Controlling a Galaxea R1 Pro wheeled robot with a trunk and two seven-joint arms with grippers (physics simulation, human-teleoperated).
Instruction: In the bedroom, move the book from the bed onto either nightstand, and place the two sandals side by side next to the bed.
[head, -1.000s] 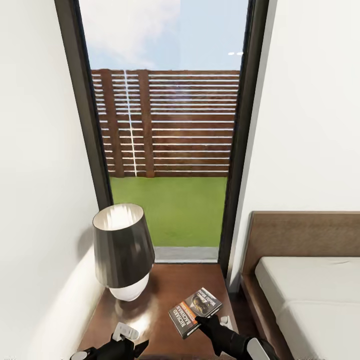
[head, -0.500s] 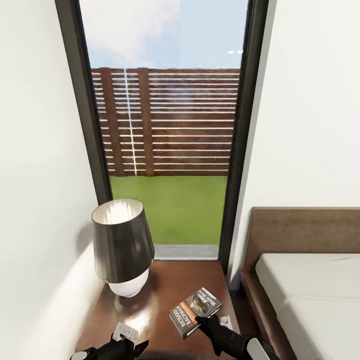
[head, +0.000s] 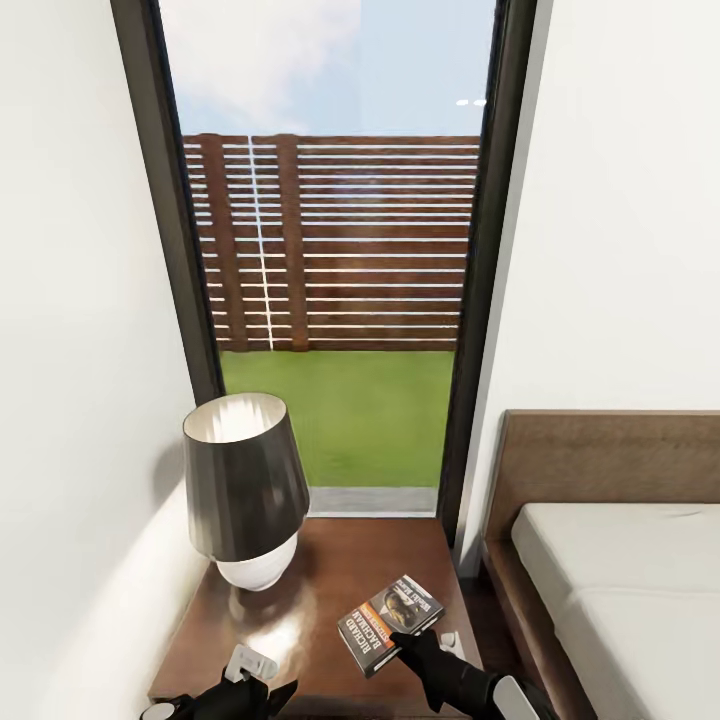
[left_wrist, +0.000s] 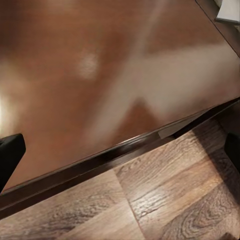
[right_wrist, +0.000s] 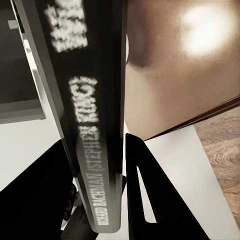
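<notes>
My right gripper (head: 405, 642) is shut on the book (head: 390, 618), a dark paperback with an orange-brown picture. I hold it over the right front part of the glossy brown nightstand (head: 335, 575). Whether it touches the top I cannot tell. In the right wrist view the book's spine (right_wrist: 85, 75) runs between my two black fingers (right_wrist: 142, 185). My left gripper (head: 270, 692) hangs open at the nightstand's front edge (left_wrist: 125, 145), with nothing between its fingers. The bed (head: 620, 580) lies to the right. The sandals are out of view.
A lamp (head: 245, 490) with a dark shade and white base stands on the nightstand's back left. Behind it is a tall dark-framed window (head: 330, 250), with white walls on both sides. A narrow gap separates the nightstand from the bed's headboard (head: 600, 455). Wood-plank floor (left_wrist: 175, 200) lies below the front edge.
The head camera has shifted a little, so the lamp, nightstand and bed sit slightly higher in the picture. My right gripper still holds the book; the left stays open.
</notes>
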